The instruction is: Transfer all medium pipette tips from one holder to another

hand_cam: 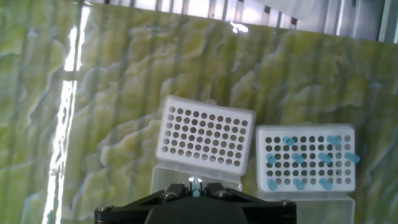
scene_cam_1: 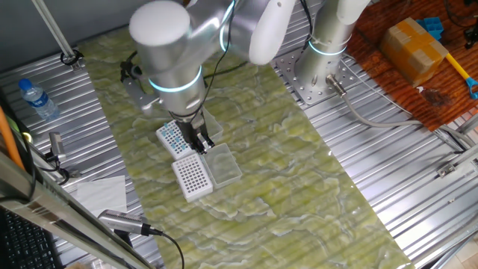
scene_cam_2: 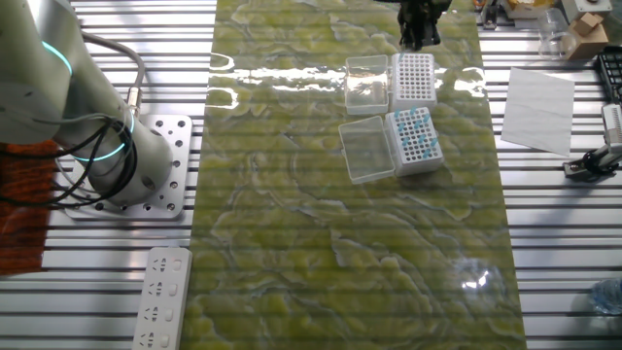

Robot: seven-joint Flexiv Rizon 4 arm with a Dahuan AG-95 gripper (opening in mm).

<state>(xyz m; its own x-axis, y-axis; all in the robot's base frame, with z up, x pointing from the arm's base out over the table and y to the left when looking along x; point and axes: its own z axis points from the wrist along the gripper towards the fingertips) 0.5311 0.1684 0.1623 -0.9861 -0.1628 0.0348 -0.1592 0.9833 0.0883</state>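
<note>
Two white holders sit side by side on the green mat. One holder (hand_cam: 205, 140) (scene_cam_1: 193, 176) (scene_cam_2: 413, 78) shows only dark bare holes. The other holder (hand_cam: 347, 182) (scene_cam_1: 166, 142) (scene_cam_2: 429, 158) carries several medium pipette tips (hand_cam: 298, 158) (scene_cam_2: 416, 136), seen as scattered light-blue dots. My gripper (hand_cam: 196, 186) (scene_cam_1: 200, 142) (scene_cam_2: 420, 29) hangs above the holders' open clear lids, nearer the bare one. It is shut on a single light-blue pipette tip (hand_cam: 196, 185) that pokes out between the fingers.
Clear hinged lids (scene_cam_2: 366, 83) (scene_cam_2: 366, 151) lie open beside each holder. A water bottle (scene_cam_1: 37, 99), white paper (scene_cam_2: 542, 95), a power strip (scene_cam_2: 165, 297), a second arm's base (scene_cam_1: 321, 67) and a cardboard box (scene_cam_1: 414, 45) stand off the mat.
</note>
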